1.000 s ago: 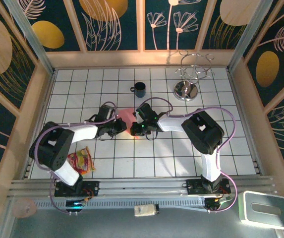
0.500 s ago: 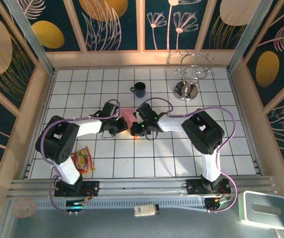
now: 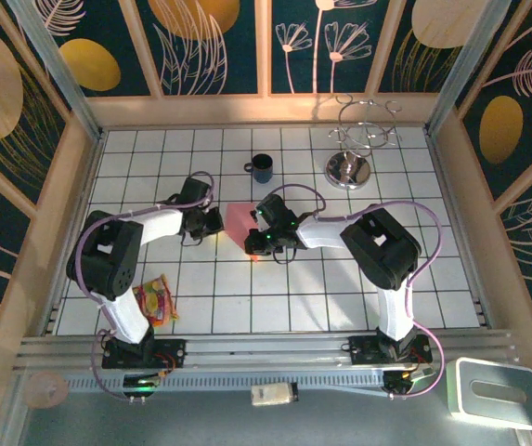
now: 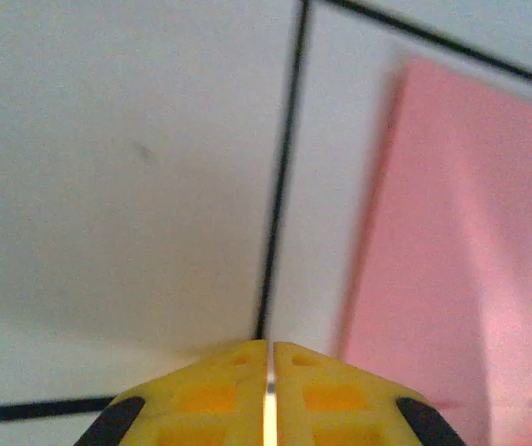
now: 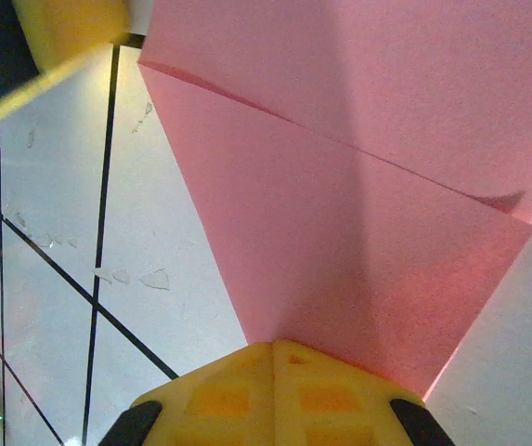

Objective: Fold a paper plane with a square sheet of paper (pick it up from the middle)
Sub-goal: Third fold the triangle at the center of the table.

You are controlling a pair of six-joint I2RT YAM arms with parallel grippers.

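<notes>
The pink paper (image 3: 238, 222) lies flat on the white tiles at the table's middle, a folded sheet with a diagonal crease (image 5: 358, 186), tapering towards its near end. My right gripper (image 3: 255, 242) is shut, its yellow tips (image 5: 273, 346) resting on the paper's near corner, nothing between the jaws. My left gripper (image 3: 213, 223) is slightly open, standing on bare tile just left of the paper's edge (image 4: 460, 242) and apart from it. Its yellow fingertips (image 4: 270, 347) are parted by a thin slit. One left finger (image 5: 61, 28) shows in the right wrist view's top corner.
A dark mug (image 3: 262, 168) stands behind the paper. A chrome rack on a round base (image 3: 349, 169) is at the back right. A colourful snack packet (image 3: 154, 299) lies near the left arm's base. Wooden walls ring the tiled table (image 3: 340, 288).
My left gripper has slid off the paper to the left and back, uncovering more of the pink sheet. The right gripper has stayed in place.
</notes>
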